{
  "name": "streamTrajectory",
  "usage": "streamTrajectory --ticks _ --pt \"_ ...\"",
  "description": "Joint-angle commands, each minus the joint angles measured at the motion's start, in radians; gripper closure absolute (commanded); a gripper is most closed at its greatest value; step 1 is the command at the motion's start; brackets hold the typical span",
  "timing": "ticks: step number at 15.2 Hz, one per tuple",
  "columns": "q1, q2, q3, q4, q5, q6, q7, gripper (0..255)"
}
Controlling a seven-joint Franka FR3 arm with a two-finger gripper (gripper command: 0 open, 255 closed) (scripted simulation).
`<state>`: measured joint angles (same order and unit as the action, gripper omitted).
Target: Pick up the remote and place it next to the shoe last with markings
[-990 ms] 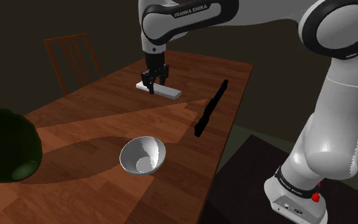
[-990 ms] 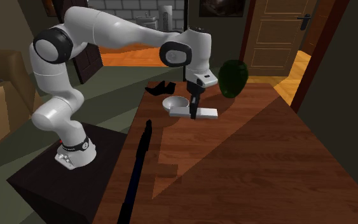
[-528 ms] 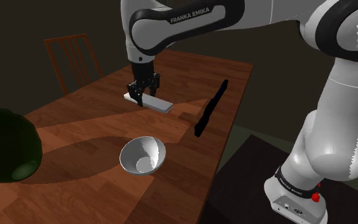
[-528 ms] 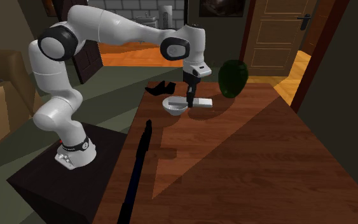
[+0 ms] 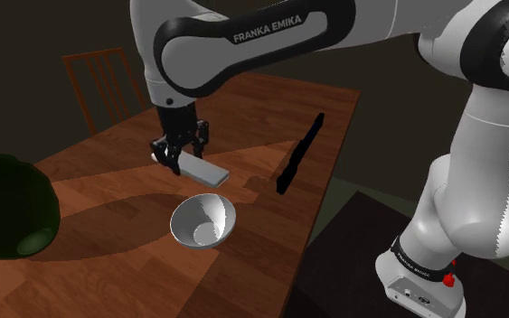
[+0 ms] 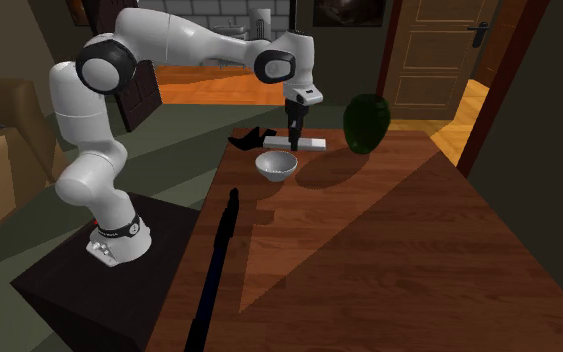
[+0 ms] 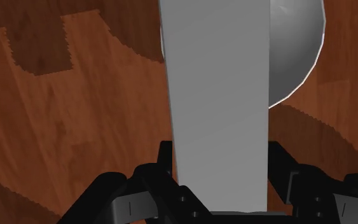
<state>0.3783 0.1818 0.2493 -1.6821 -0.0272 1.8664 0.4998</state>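
Pale grey flat rectangular remote [image 5: 203, 171]: gripped around its middle, roughly level and off the wood. It sits at mid-frame in the shoulder view, just above the bowl. In the wrist view its plain face runs away from the claw and hides part of the bowl's rim.
All-black two-finger claw [image 5: 179, 154]: clamped on the remote's middle, one finger against each long edge, pointing down at the bench.
Brown wooden bench [image 5: 270, 99]: carries the things below; the arm's shadow falls across its middle.
Pale grey round bowl [image 5: 202, 219]: lower middle of the shoulder view, under one end of the remote and not touching it.
Dark green rounded form [image 5: 4, 203]: lower left of the shoulder view, well apart from the remote. It does not look like the shoe last.
Small black angular shape [image 6: 253, 135]: at the bench's far corner in the second exterior view, near the bowl; it is probably the shoe last, though no markings can be made out on it.
Long thin black bar [image 5: 299, 152]: along the bench's edge, right of middle in the shoulder view, out of the way.
Step in hand: the carry. The grasp looks secure and the placing is not yet done.
Next move: travel past the bowl toward the shoulder view's bottom edge, keeping enough height to clear the bowl. The remote should then go down flat on bare wood just beside the black angular shape, without nudging it, before the fingers part.
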Motion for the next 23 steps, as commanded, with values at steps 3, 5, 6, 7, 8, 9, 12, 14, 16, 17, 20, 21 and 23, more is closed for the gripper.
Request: streamTrajectory --ticks 3,5,6,7,8,9,12,14,16,17,20,21,23 --pt "0.054 0.024 0.033 0.029 -0.014 -0.006 0.091 255" --pt "0.084 0.046 0.049 0.058 -0.024 -0.014 0.138 255" --pt "0.100 0.059 0.057 0.075 -0.030 -0.018 0.162 255" --pt "0.116 0.073 0.064 0.093 -0.037 -0.023 0.185 255" --pt "0.132 0.088 0.071 0.112 -0.043 -0.029 0.208 255" --pt "0.149 0.104 0.078 0.133 -0.050 -0.035 0.231 255" --pt "0.201 0.158 0.096 0.206 -0.074 -0.057 0.299 255" --pt "0.239 0.200 0.106 0.265 -0.091 -0.076 0.343 255" --pt "0.280 0.247 0.113 0.332 -0.109 -0.099 0.385 255" --pt "0.301 0.272 0.116 0.369 -0.119 -0.113 0.405 255" --pt "0.371 0.359 0.120 0.501 -0.149 -0.161 0.462 255" --pt "0.397 0.392 0.121 0.553 -0.159 -0.181 0.479 255" --pt "0.453 0.468 0.118 0.677 -0.181 -0.229 0.509 255"
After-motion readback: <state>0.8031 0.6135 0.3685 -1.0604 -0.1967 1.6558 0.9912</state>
